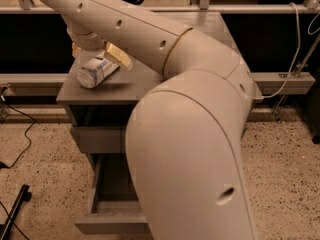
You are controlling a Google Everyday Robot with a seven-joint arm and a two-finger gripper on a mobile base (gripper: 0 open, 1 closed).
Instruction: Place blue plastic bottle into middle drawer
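The blue plastic bottle lies on its side on the left part of the grey cabinet top. My gripper is right above it, open, with a yellowish finger on each side of the bottle's far end. The bottle still rests on the top. The middle drawer is pulled out below, and its inside looks empty where I can see it. My arm hides its right part.
The closed top drawer sits just above the open one, under a dark recess. Black cables and a black bar lie on the speckled floor at left. A white cable hangs at right. A metal rail runs behind.
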